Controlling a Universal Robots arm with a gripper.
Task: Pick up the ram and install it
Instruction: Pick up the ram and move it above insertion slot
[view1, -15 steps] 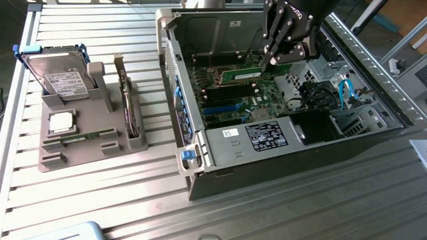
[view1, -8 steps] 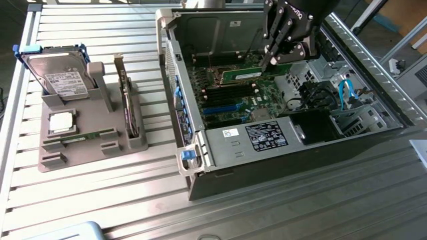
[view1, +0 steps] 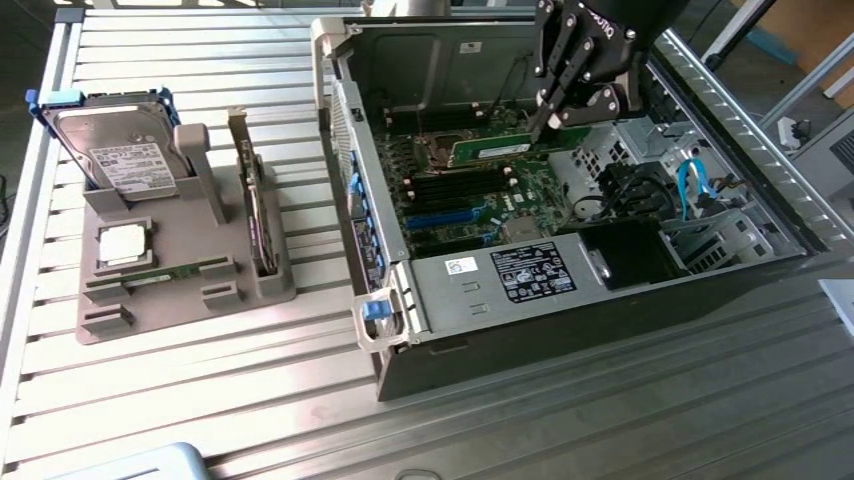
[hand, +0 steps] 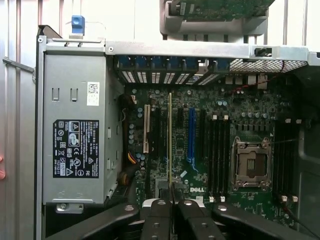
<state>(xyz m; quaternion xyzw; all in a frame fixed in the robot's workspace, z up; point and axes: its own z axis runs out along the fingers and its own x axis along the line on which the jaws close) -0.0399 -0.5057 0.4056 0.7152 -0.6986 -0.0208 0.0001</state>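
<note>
Within the gripper's (hand: 171, 202) clamp (over the motherboard (hand: 240, 115)), the ram (hand: 170, 140).

Open computer case (view1: 534, 345) near grey holder (view1: 154, 295) with hard drive (view1: 127, 160).

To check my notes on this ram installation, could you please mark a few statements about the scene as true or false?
1. The gripper is shut on the ram. True.
2. The hard drive stands in the grey holder at the exterior view's left. True.
3. The ram lies in the grey holder. False: the gripper holds it over the motherboard inside the case.
4. The case is closed. False: its side is open, with the motherboard showing.
</note>
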